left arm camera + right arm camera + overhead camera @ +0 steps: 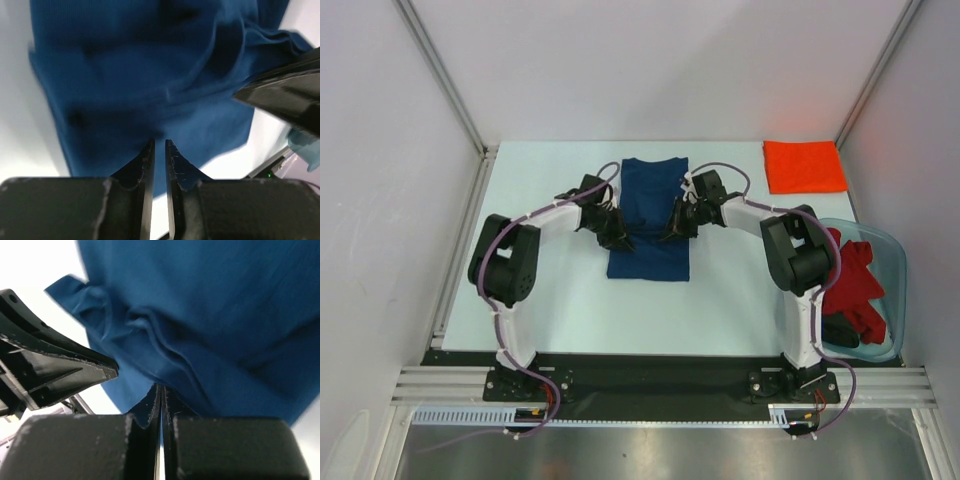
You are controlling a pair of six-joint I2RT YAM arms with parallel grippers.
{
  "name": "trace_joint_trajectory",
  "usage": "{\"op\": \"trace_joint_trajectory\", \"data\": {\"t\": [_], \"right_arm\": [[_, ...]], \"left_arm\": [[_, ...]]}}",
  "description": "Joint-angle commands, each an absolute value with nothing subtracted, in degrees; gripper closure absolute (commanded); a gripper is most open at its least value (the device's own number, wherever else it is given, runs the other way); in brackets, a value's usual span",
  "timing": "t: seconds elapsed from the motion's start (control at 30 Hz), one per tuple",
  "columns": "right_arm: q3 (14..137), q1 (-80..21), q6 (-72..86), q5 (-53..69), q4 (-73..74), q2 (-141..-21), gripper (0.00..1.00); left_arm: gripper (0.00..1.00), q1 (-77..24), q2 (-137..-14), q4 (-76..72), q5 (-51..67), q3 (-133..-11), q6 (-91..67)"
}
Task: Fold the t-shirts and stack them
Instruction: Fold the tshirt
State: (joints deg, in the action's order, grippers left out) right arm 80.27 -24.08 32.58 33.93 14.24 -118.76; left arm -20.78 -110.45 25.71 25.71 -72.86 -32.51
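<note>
Near right, a clear bluish plastic tub (895,250) holds crumpled red t-shirts (860,275) and a dark t-shirt (840,330). In the middle of the white table (550,300) lies a navy blue cloth t-shirt (650,215) (150,75) (225,305), folded into a long strip. The left gripper (617,238) (160,144), narrowed to a thin slit, is over the cloth, well in from its left edge. The right gripper (675,228) (160,387), pressed tight, is over the cloth, well in from its right edge. Far right, a bright orange t-shirt (805,165) lies folded flat.

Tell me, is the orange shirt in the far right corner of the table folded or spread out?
Folded. The orange shirt lies as a small neat rectangle, with no sleeves or collar showing.
</note>
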Motion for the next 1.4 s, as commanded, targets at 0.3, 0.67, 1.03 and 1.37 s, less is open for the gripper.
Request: {"op": "trace_joint_trajectory", "data": {"t": [0.3,0.67,1.03,1.37], "right_arm": [[86.91,-19.60,36.04,34.10,-1.50,-128.14,1.00],[96.15,-14.15,28.32,34.45,11.67,-129.73,0.97],[89.66,-19.33,26.45,34.45,20.13,-115.67,0.92],[69.10,-23.73,33.06,50.80,6.86,-113.99,0.99]], "left_arm": [[0.82,-18.99,-123.04,18.64,26.89,-89.47,-31.82],[0.78,-15.73,-126.66,23.73,24.00,-100.81,-30.24],[0.71,-17.13,-109.62,19.78,29.35,-82.81,-34.62],[0.75,-17.14,-105.20,14.25,33.22,-61.80,-36.65]]}}
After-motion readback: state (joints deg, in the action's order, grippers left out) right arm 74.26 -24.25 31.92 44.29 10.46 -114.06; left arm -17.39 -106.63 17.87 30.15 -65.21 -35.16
